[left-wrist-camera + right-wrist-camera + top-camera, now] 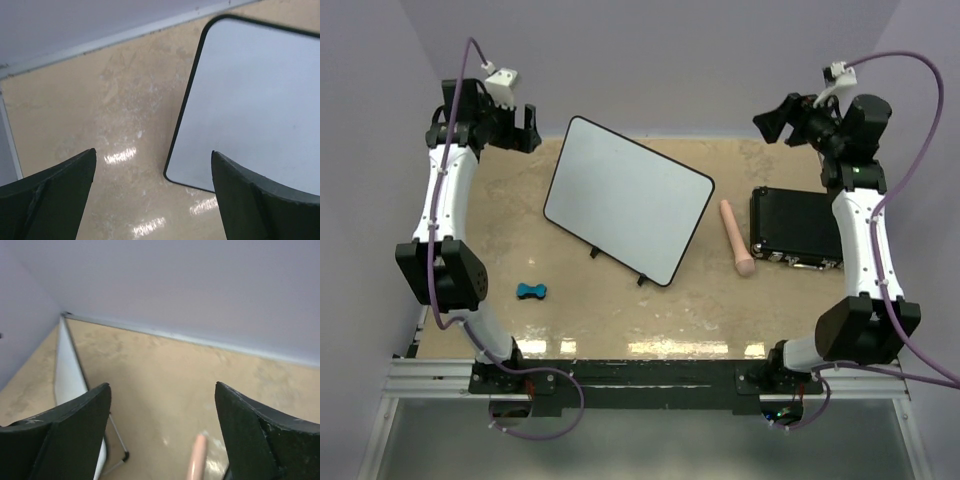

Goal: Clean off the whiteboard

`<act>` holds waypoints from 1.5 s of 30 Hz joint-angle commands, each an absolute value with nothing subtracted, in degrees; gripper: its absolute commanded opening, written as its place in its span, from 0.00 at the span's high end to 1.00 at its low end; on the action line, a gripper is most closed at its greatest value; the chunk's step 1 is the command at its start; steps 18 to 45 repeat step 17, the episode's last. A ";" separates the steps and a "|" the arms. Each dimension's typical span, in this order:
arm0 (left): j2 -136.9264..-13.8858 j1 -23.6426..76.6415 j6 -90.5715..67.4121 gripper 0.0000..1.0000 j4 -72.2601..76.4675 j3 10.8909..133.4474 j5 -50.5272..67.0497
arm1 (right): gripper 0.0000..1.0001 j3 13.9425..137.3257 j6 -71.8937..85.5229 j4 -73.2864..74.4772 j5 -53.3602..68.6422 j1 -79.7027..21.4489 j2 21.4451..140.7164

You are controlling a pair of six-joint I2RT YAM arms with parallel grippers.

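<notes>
Whiteboard (625, 200): a large white rectangular panel with a thin black rim, propped aslant on small black feet at the middle of the tan tabletop (620, 310), its face plain white.
Black rectangular case (797, 228): set at the right, well apart from the board.
Left gripper (153, 152): held raised by the board's far-left edge, jaws spread, nothing grasped.
Right gripper (162, 385): held raised at far right, jaws spread, nothing grasped.
Pale pink cylindrical stick (736, 238): laid between board and case.
Small blue bow-shaped piece (531, 291): laid near the left arm.

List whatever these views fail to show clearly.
- Whiteboard: the left wrist view crops it at the right frame edge. The right wrist view shows it nearly edge-on, so its surface is unreadable.
- Pink cylinder: the right wrist view cuts it off at the bottom edge.
- Small blue object: top view, too small to identify.
</notes>
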State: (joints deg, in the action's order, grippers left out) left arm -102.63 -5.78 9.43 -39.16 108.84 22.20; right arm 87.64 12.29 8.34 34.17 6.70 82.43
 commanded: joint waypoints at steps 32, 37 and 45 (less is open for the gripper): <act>-97.02 -6.24 9.41 0.00 -36.03 91.64 11.86 | 0.05 73.29 1.05 11.16 25.84 11.78 83.67; -97.02 -6.24 9.41 0.00 -36.03 91.64 11.86 | 0.05 73.29 1.05 11.16 25.84 11.78 83.67; -97.02 -6.24 9.41 0.00 -36.03 91.64 11.86 | 0.05 73.29 1.05 11.16 25.84 11.78 83.67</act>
